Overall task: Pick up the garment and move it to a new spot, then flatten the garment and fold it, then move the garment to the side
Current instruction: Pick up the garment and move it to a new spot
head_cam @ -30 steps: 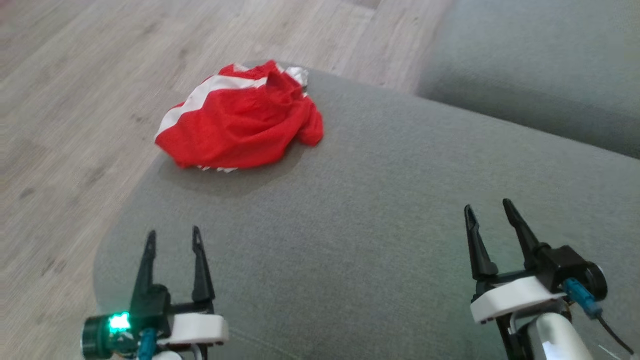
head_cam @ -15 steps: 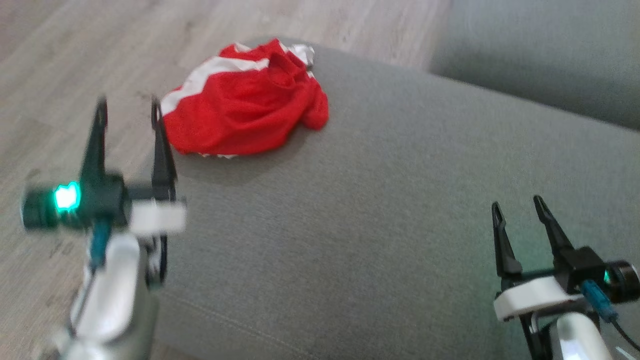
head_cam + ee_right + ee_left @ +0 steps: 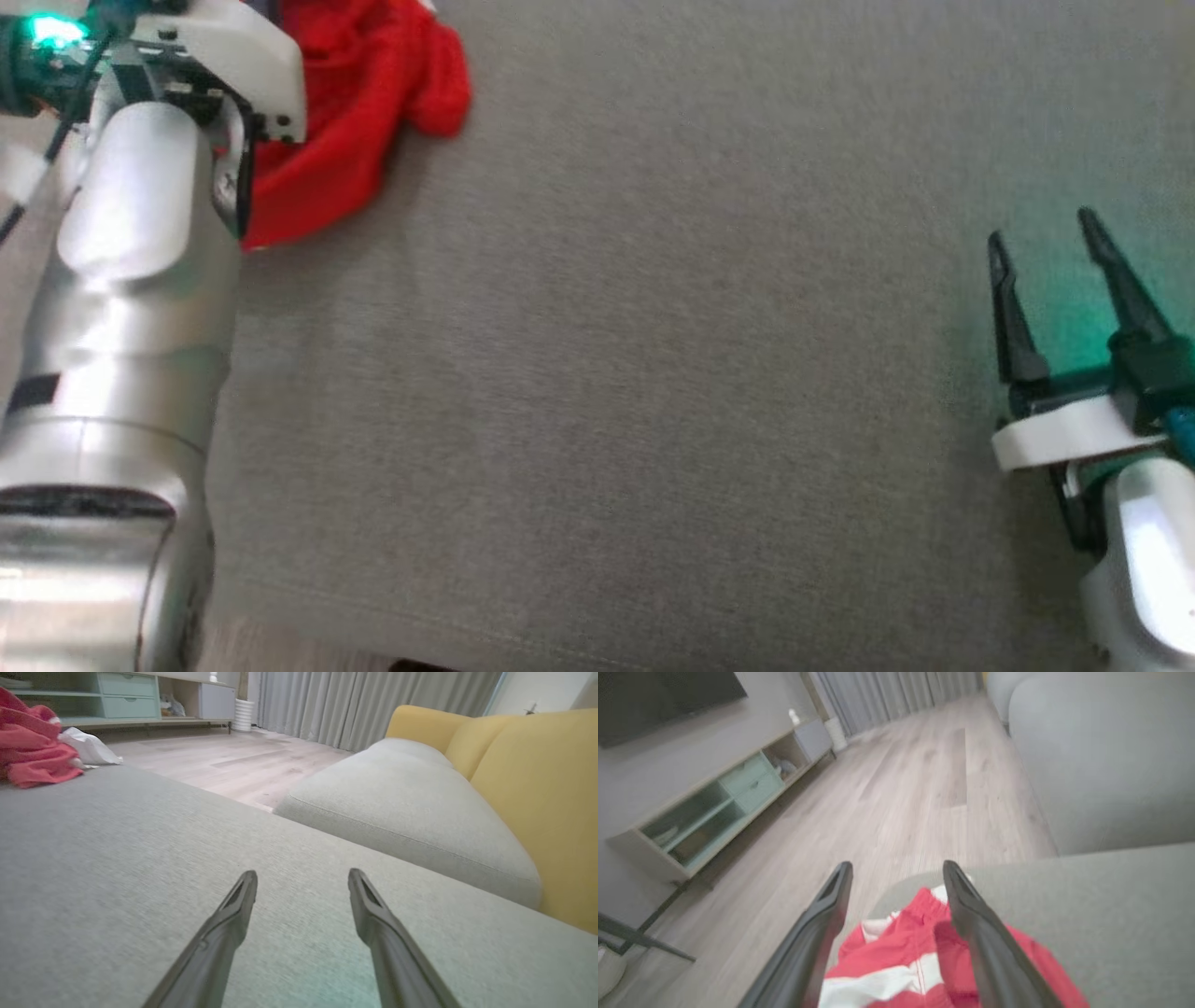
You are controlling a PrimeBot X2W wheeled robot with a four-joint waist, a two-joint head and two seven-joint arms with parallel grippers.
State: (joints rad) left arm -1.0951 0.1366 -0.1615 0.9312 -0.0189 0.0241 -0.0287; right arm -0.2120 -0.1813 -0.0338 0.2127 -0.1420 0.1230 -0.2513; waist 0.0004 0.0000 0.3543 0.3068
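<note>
Barely started, by my read. The red garment point(image 3: 364, 103) lies bunched at the far left corner of the grey cushion point(image 3: 653, 373), close to the edge above the floor point(image 3: 901, 788). It's not picked up yet, so lift, move, flatten, fold, shift aside are all left to do. L gripper point(image 3: 896, 873) is wide open w/ nothing in it. On the wrist cam its fingers hang over the bunch; can't tell if the tips touch cloth. R gripper point(image 3: 1041, 233) is also wide open & empty, over bare cushion, well apart from the garment.
</note>
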